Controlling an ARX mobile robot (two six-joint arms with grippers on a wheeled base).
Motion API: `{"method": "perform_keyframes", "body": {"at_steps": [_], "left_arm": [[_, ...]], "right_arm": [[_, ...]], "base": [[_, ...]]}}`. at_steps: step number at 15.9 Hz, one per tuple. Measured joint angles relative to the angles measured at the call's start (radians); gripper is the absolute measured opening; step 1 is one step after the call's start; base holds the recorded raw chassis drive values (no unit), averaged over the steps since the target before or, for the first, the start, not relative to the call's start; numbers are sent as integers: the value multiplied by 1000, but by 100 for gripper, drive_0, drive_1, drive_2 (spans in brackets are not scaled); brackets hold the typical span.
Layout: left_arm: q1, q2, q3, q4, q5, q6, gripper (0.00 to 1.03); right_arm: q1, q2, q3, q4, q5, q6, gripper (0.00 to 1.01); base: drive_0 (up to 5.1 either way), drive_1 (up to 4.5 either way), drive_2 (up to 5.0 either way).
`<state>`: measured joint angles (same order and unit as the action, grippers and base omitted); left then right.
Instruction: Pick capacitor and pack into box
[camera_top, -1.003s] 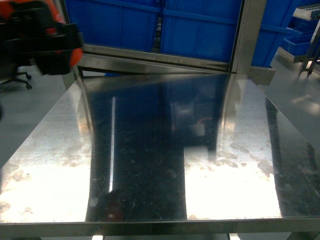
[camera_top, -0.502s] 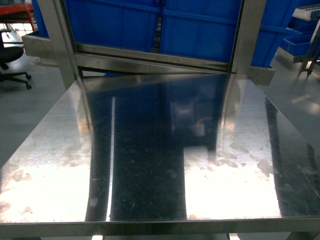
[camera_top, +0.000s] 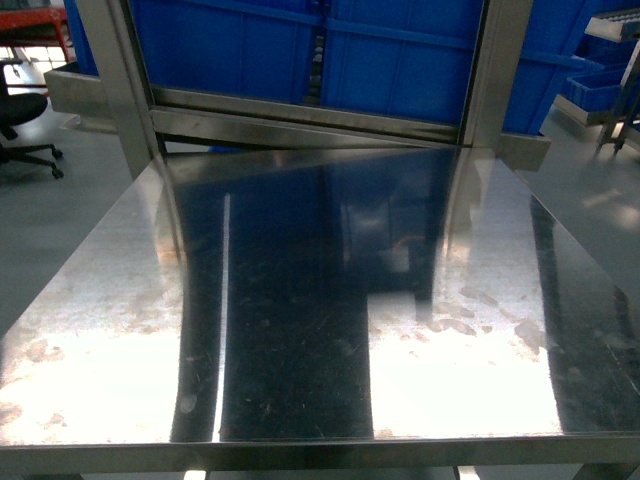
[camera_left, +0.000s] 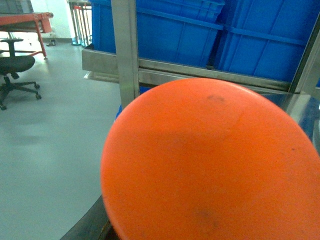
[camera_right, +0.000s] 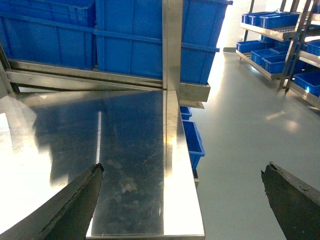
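No capacitor and no box appear in any view. The head view holds only the bare steel table (camera_top: 300, 330), with neither gripper in it. My right gripper (camera_right: 182, 172) hangs over the table's right edge (camera_right: 182, 200), its dark fingertips (camera_right: 82, 192) spread wide with nothing between them. An orange rounded surface (camera_left: 210, 165) close to the lens fills most of the left wrist view. It hides that gripper's jaws; only a dark sliver (camera_left: 92, 225) shows at the lower left.
Big blue bins (camera_top: 400, 60) stand behind the table in a steel frame with upright posts (camera_top: 495, 70). A black office chair (camera_top: 20, 120) is on the floor to the left. Small blue bins (camera_right: 192, 137) sit below the table's right side, and shelving with blue bins (camera_right: 280, 30) stands far right.
The black and orange arm that filled the top left of the head view a second ago has moved out of that view. The table looks the same.
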<state>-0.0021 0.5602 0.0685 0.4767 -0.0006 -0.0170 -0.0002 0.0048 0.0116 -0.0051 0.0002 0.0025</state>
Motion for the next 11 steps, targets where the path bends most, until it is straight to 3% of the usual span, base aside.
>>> {"method": "perform_keyframes", "body": {"at_steps": [5,11], "left_arm": [[0,-135,-56,-59,0,0,44],[0,-296,-56,-214,0,0,44]], "right_arm": [[0,0,0,-1,0,0,98],[0,0,0,0,0,0,98]], "base": [[0,0,0],[0,0,0]]}}
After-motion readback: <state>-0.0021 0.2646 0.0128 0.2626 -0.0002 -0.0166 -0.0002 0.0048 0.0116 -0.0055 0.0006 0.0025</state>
